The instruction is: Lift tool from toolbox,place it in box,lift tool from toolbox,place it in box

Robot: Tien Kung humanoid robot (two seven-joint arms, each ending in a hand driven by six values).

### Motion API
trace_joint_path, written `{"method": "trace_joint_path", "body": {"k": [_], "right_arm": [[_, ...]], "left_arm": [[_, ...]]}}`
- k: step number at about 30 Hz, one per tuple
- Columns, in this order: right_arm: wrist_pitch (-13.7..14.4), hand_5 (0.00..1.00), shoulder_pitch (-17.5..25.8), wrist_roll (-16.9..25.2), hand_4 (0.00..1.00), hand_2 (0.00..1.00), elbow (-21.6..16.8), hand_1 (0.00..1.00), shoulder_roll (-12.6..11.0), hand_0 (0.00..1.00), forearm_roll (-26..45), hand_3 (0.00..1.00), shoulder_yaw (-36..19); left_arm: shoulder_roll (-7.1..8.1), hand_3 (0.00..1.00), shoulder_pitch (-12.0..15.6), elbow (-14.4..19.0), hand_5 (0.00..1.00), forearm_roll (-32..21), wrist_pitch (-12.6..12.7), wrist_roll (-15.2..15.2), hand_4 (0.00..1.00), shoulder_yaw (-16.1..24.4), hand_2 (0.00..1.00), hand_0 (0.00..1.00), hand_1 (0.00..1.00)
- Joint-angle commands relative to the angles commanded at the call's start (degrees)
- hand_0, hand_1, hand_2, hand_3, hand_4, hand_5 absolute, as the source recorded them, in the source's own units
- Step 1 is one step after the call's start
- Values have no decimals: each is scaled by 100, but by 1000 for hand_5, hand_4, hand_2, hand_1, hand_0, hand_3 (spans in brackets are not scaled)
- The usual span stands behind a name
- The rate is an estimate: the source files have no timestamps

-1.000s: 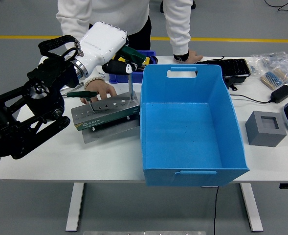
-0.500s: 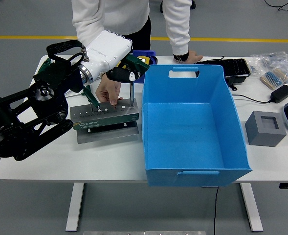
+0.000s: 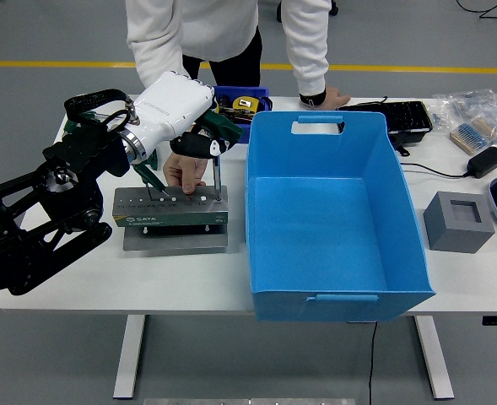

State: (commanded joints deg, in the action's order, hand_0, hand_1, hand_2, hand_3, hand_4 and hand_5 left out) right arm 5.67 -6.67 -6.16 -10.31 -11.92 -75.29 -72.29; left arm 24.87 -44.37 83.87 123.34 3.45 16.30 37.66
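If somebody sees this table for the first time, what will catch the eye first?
First comes the big blue box, open and empty, in the middle of the white table. Next is the robot's left hand, on a black and white arm, gripping a tool that stands upright in the grey tool holder to the box's left. A person's hand presses on that holder from behind.

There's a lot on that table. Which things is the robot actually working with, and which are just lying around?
In the job:
left hand
tool standing in the toolbox
toolbox, steadied by a person's hand
blue box

Lying about:
grey block
black tray
black adapter
small blue bin
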Motion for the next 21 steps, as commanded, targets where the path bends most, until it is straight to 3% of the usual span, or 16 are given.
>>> {"method": "trace_joint_path", "body": {"k": [11,21], "right_arm": [[-2,852,-39,21,998,773,0,770,11,841,-6,798,-19],[-6,851,-3,-2,998,772,0,769,14,836,-47,798,-53]], "left_arm": [[66,4,253,471,573,326,-8,63,686,204,2,196,2],[258,4,-34,887,571,120,-259,102,686,366,2,196,2]]}}
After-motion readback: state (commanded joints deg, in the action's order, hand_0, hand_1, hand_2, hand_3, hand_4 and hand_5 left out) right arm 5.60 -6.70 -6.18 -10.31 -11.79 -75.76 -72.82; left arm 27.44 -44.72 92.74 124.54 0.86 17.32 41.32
